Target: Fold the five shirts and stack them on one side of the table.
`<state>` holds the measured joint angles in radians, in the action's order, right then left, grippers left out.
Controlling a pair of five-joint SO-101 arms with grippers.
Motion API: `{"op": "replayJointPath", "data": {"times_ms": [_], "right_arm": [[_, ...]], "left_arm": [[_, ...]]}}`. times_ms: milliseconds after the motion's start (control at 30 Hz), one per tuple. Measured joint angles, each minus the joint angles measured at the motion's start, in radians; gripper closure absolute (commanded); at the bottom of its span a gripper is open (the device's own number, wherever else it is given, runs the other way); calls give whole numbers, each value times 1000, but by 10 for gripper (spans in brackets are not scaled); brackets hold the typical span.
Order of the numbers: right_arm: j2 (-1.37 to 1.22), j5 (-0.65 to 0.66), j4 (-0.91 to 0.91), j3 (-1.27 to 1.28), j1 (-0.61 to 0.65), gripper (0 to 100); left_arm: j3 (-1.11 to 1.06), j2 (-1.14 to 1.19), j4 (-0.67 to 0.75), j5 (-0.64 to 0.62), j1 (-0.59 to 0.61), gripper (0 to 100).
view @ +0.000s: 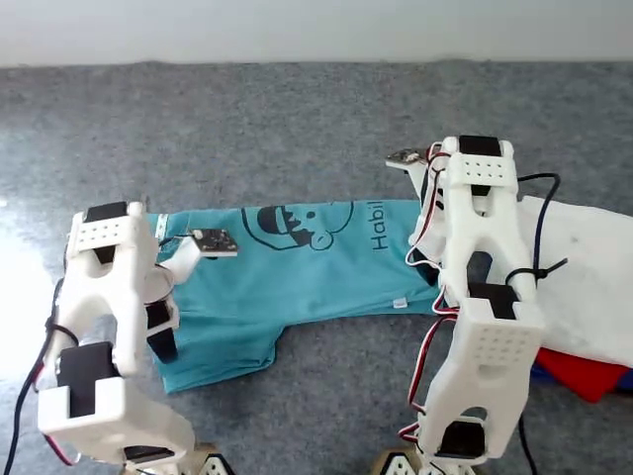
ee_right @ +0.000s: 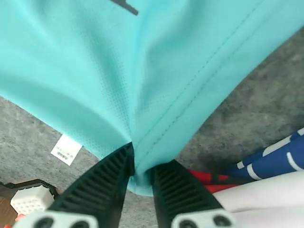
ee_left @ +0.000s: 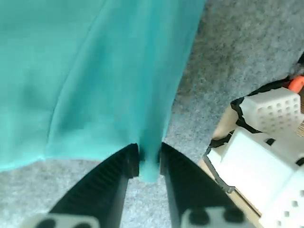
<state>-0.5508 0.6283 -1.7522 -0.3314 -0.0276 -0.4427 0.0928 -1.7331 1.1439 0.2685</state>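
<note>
The teal shirt (view: 297,272) is lying across the table's middle, with the left gripper (ee_left: 148,160) pinching its edge at 8 o'clock. The right gripper (ee_right: 142,165) is clamping the shirt's 3 o'clock edge, beside a white shirt (view: 584,277).

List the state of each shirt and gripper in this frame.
teal shirt: spread out lengthwise, gripped at both ends.
left gripper: shut on the teal shirt's edge.
right gripper: shut on the teal shirt's edge.
white shirt: lying on top of the red shirt.
red shirt: under the white shirt, edge showing.
blue shirt: under the white shirt, edge showing.
</note>
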Motion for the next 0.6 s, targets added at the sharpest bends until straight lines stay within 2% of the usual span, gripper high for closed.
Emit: {"op": "replayJointPath", "data": {"times_ms": [67,133,333,600], "right_arm": [[0,0,0,0,0,768],[0,0,0,0,0,719],[75,2,-2,0,0,716],[232,-2,-2,-6,0,725]], "left_arm": [[21,0,0,-21,3,840],[32,0,0,-43,9,834],[89,0,0,-61,43,834],[365,0,0,-157,173,859]]}}
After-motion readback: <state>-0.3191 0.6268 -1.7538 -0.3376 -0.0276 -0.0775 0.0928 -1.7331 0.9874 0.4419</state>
